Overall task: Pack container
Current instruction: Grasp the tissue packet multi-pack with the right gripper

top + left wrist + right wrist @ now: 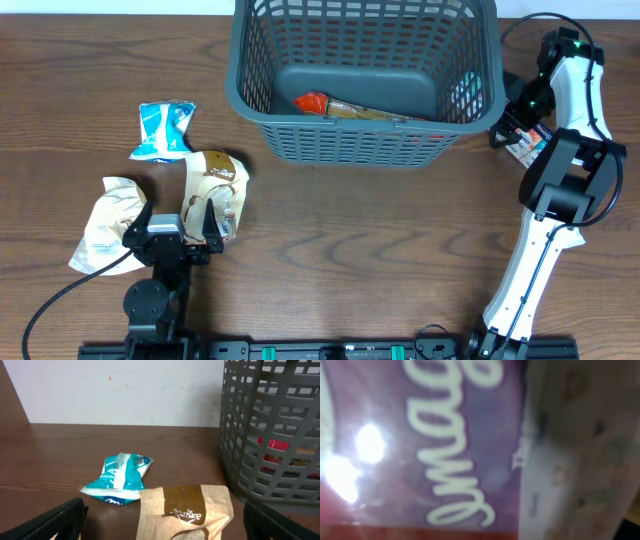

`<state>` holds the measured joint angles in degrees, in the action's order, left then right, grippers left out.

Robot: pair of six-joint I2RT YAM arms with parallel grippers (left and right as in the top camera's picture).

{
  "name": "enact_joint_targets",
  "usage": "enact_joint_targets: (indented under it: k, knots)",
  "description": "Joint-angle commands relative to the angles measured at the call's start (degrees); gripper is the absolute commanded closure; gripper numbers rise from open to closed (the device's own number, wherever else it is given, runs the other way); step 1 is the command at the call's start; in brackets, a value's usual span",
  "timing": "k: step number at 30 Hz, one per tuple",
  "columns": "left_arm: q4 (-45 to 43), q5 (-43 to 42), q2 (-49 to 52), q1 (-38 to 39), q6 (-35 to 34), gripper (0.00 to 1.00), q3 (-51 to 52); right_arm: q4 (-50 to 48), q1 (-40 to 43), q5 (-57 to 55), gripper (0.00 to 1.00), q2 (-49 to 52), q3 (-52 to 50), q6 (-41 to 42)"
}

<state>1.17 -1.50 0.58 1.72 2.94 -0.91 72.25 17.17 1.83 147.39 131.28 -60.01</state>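
Left hand (175, 218) fingers apart, over crinkled brown paper packet (218, 180) on wood-grain worktop (350, 260). Right hand (512, 128) spread wide, against glossy purple packet (470, 435). Container (350, 140), dark grey slotted plastic basket with rounded corners, far centre.

One dark grey slotted basket (360, 140) is standing on the brown wooden surface (350, 250). Several snack packets are showing. Three are lying at the left: one teal-and-white packet (165, 130), one brown-and-cream packet (218, 180) and one pale crumpled packet (105, 225). One red-tipped brown packet (350, 107) is lying inside the basket. One purple, white and red packet (527, 150) is lying just right of the basket. Two robot arms are showing, each carrying one claw: the left claw (175, 222) and the right claw (512, 130).
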Motion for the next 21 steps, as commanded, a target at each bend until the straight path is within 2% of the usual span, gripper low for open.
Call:
enact_joint_targets:
  k: [1, 3, 4, 5, 7, 9, 13, 17, 19, 21]
  knots:
    - [2.45, -0.85, -0.35, 0.02, -0.28, 0.01, 0.68, -0.02, -0.68, 5.53, 0.01, 2.62, -0.24, 0.85]
    - [2.43, -0.87, -0.35, 0.04, -0.28, 0.01, 0.68, 0.17, -0.7, 5.49, 0.01, 2.62, -0.24, 0.83]
    - [2.45, -0.85, -0.35, 0.04, -0.28, 0.01, 0.68, 0.31, -0.7, 5.51, 0.05, 2.62, -0.24, 0.85]
    - [2.45, -0.85, -0.35, 0.02, -0.26, 0.01, 0.68, 0.52, -0.7, 5.53, 0.13, 2.62, -0.24, 0.85]
    - [2.43, -0.85, -0.35, 0.04, -0.28, 0.01, 0.68, 0.59, -0.7, 5.51, 0.5, 2.62, -0.24, 0.83]
    - [2.43, -0.85, -0.35, 0.02, -0.28, 0.01, 0.68, 0.55, -0.7, 5.53, 0.62, 2.62, -0.24, 0.83]
    - [2.43, -0.85, -0.35, 0.02, -0.26, 0.01, 0.68, 0.59, -0.7, 5.53, 0.67, 2.62, -0.24, 0.85]
    - [2.43, -0.85, -0.35, 0.02, -0.26, 0.01, 0.68, 0.59, -0.7, 5.53, 0.84, 2.62, -0.24, 0.85]
    - [2.43, -0.85, -0.35, 0.02, -0.26, 0.01, 0.68, 0.55, -0.7, 5.53, 0.98, 2.6, -0.24, 1.46]
    - [2.43, -0.85, -0.35, 0.02, -0.28, 0.01, 0.68, 0.33, -0.7, 5.53, 0.99, 2.49, -0.24, 2.86]
